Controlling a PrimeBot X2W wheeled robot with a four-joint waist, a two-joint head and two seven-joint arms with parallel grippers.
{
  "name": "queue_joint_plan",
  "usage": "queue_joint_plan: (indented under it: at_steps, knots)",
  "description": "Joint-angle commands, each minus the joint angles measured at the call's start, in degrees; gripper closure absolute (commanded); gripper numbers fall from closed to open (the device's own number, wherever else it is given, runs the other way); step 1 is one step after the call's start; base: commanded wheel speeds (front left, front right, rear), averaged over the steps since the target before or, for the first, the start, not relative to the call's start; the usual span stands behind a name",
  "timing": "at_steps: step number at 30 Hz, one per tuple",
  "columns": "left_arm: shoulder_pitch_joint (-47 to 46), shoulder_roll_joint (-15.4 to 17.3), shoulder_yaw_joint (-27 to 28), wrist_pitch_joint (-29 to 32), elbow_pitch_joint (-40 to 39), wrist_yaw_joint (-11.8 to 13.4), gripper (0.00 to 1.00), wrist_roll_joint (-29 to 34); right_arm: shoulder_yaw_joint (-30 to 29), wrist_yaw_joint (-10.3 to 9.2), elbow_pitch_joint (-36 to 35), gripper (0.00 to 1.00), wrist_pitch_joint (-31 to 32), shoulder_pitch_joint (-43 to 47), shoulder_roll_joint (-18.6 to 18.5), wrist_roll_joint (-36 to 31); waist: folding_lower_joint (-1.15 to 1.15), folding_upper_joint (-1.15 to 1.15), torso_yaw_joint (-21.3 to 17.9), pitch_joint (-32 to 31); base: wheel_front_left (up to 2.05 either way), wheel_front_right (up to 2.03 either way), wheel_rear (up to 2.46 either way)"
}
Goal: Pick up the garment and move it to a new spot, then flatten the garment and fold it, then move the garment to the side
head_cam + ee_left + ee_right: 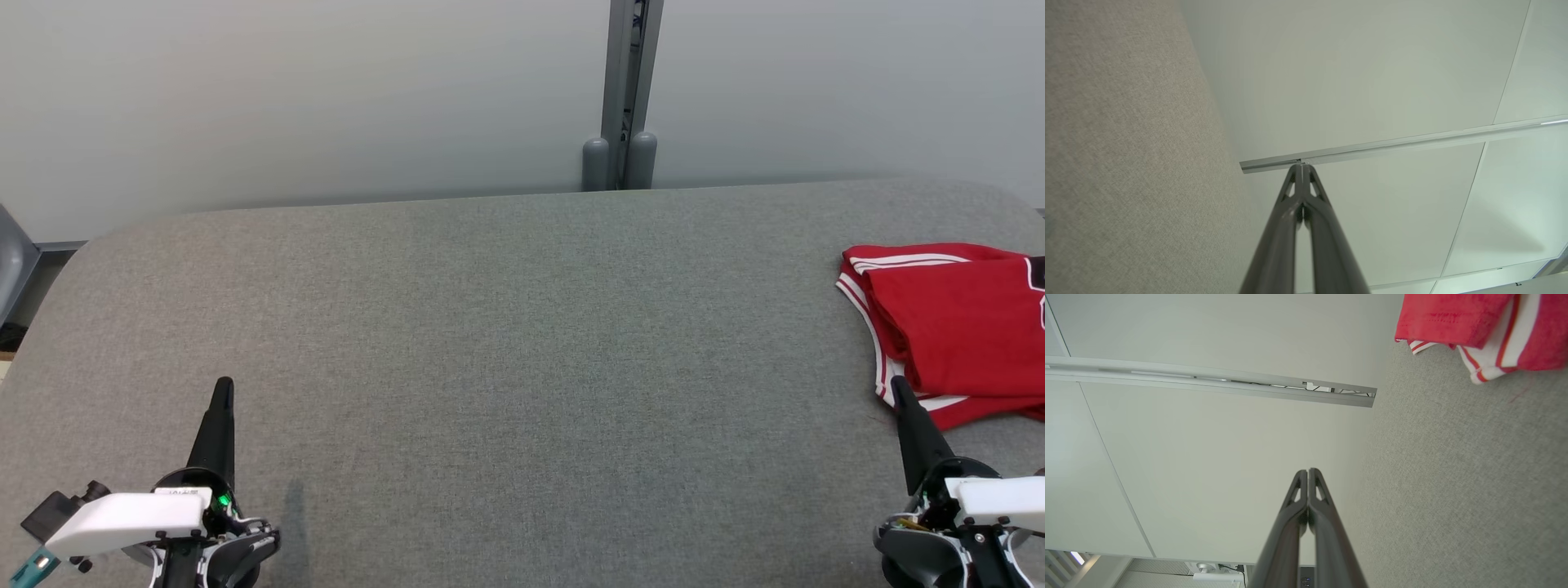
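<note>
A red garment (955, 327) with white trim lies folded at the right edge of the grey fabric surface (506, 343); the right wrist view catches its corner (1457, 318) at the top right. My right gripper (896, 384) stands at the lower right, shut and empty, its tip just in front of the garment's near hem. At the lower left my left gripper (224, 384) is shut too, holding nothing, far from the garment. Both pairs of fingers show pressed together in the wrist views, left gripper (1301, 165) and right gripper (1307, 471).
A pale wall with a grey vertical post (627, 90) rises behind the surface's far edge. The grey surface spreads wide between the two grippers. A grey object (12, 261) sits off the left edge.
</note>
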Motion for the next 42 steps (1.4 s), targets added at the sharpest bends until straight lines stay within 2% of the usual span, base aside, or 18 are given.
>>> queue_joint_plan:
  at_steps: [1,12,42]
  knots:
    - [-1.2,0.3,0.4,0.2,-0.4,-0.5,1.0,-1.0,-0.3,0.02,-0.3,1.0,0.5,-0.8,-0.5,1.3,0.0,0.0,0.0,0.0,0.0,0.0,0.0]
    - [-1.4,0.3,1.2,1.3,-0.6,-1.2,1.0,-4.7,-0.7,0.02,-0.5,1.0,1.6,-0.8,-0.6,5.5,0.0,0.0,0.0,-0.1,0.0,0.0,0.0]
    - [-1.3,0.3,1.2,1.4,-0.6,-1.2,1.0,-4.7,-0.7,0.02,-0.5,1.0,1.6,-0.8,-0.6,5.4,0.0,0.0,0.0,-0.1,0.0,0.0,0.0]
